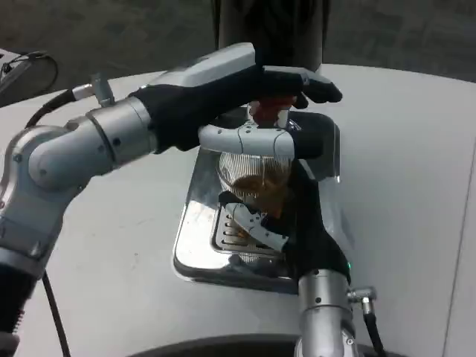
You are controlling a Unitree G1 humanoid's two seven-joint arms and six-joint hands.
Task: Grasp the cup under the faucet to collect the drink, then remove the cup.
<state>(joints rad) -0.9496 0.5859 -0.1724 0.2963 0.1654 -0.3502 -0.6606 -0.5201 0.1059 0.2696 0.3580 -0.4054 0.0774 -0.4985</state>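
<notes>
A shiny rectangular metal drip tray sits in the middle of the white table, with a slotted grate set into its floor. At the back of the tray rises a dark cylindrical dispenser column, and a small red faucet handle shows just beneath the left hand. That hand reaches in from the left across the top of the tray, its black-and-white fingers stretched over the red handle and touching or nearly touching it; whether they actually grip it cannot be told. The silver left forearm crosses the table's left part and closes off that side of the tray.

The right hand comes up from the bottom edge, its forearm standing just in front of the tray's near right corner. To the right of the tray the table surface lies open out to its curved far rim; the left front of the table is also bare apart from a black cable near the arm.

The clear ribbed plastic cup is held upright above the tray's grate below the faucet, holding brown liquid in its lower part. The right hand's fingers wrap around the cup from the front and right, clasping it.
</notes>
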